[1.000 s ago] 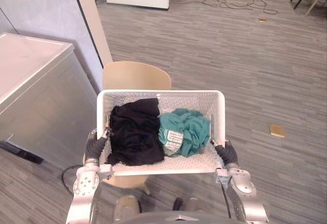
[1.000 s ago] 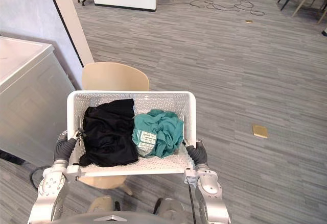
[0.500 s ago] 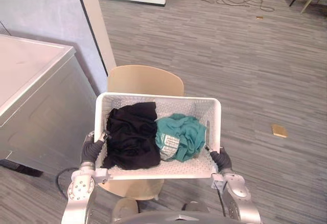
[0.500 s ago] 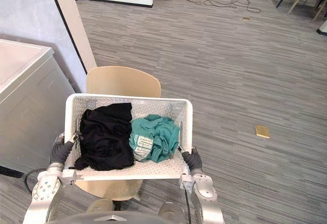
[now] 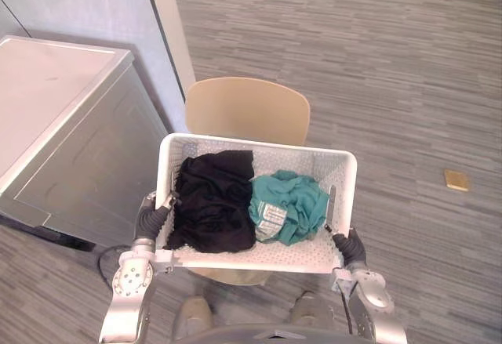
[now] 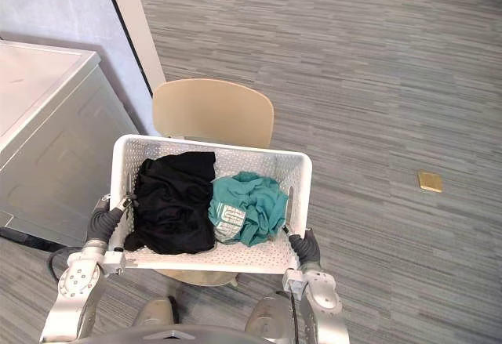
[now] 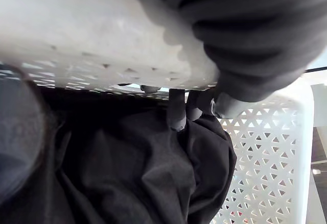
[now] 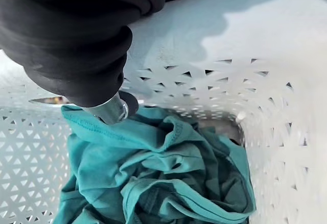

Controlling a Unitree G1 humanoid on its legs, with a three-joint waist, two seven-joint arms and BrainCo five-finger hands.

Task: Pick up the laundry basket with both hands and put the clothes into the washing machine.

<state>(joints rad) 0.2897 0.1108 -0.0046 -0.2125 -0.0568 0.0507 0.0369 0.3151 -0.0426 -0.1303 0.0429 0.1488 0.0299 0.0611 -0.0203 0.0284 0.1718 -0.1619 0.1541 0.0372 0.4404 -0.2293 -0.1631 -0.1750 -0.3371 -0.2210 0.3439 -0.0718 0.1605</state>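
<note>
A white perforated laundry basket (image 5: 267, 146) hangs in front of me, carried by its two short sides. Inside, a black garment (image 5: 212, 211) lies on the left and a teal garment (image 5: 290, 207) on the right. My left hand (image 5: 149, 220) grips the left rim; in the left wrist view its fingers (image 7: 176, 112) curl over the rim (image 7: 102, 40) onto the black garment (image 7: 127, 173). On the opposite side my right hand (image 5: 349, 248) grips the right rim, and its wrist view shows a finger (image 8: 110, 109) hooked inside the wall (image 8: 230, 86) above the teal garment (image 8: 153, 173).
A beige chair (image 5: 247, 109) stands right under and beyond the basket. The white washing machine (image 5: 55, 109) is at my left. A wall with a pale post (image 5: 169, 23) rises behind it. A small tan object (image 5: 456, 179) lies on the grey floor to the right.
The whole picture has shifted: the washing machine and chair now show closer and further right. The basket stays in both hands, its right end now slightly lower.
</note>
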